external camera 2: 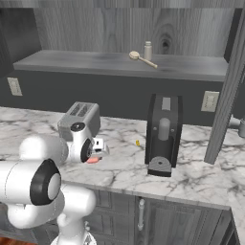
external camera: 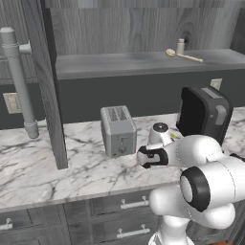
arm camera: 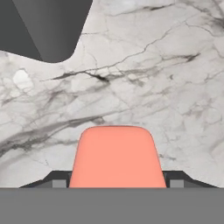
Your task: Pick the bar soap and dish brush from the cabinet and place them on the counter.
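Currently, listed outward from the toaster [external camera: 118, 130] as landmark:

1. My tool [arm camera: 117, 184]: low over the surface [external camera: 57, 162], just in front of the toaster, pinching the bar soap [arm camera: 117, 157] between its tips.
2. Bar soap: out of the cabinet [external camera 2: 119, 67], not yet set down, I judge.
3. Coffee machine [external camera 2: 163, 135]: beside the toaster.
4. Dish brush [external camera 2: 141, 59]: on the cabinet shelf, above and behind the toaster, next to a small bottle [external camera 2: 148, 50]. Untouched; its fetching remains.
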### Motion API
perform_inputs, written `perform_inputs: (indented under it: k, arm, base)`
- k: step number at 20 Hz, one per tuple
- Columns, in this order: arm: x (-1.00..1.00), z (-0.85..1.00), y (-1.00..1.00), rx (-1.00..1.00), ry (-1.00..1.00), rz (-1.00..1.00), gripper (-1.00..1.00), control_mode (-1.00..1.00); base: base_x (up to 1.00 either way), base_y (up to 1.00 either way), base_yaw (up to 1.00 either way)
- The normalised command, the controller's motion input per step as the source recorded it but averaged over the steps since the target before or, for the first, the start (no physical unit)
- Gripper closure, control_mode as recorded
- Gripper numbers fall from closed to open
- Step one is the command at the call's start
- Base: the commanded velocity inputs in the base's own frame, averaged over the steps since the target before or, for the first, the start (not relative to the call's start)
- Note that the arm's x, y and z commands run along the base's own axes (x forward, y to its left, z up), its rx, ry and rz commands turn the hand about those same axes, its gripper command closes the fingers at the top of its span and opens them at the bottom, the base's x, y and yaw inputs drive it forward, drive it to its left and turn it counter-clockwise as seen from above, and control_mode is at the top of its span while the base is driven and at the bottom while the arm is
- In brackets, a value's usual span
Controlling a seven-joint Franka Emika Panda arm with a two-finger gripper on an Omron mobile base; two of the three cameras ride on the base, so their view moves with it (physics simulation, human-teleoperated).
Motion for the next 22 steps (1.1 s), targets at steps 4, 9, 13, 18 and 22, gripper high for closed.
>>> perform_inputs:
  k: [4,9,13,18,22]
  arm:
    - [0.02,-0.45,0.00,0.00,-0.02,0.00,1.00,-1.00]
    - [0.02,-0.44,0.00,0.00,-0.02,0.00,1.00,-1.00]
    - [0.03,-0.46,0.00,0.00,-0.02,0.00,1.00,-1.00]
    - [0.00,-0.46,0.00,0.00,-0.02,0.00,-1.00,-1.00]
    - [0.00,-0.11,-0.07,0.00,-0.02,0.00,-1.00,-1.00]
  base:
    - [0.00,0.00,0.00]
    - [0.00,0.00,0.00]
    - [0.00,0.00,0.00]
    - [0.00,0.00,0.00]
    - [0.00,0.00,0.00]
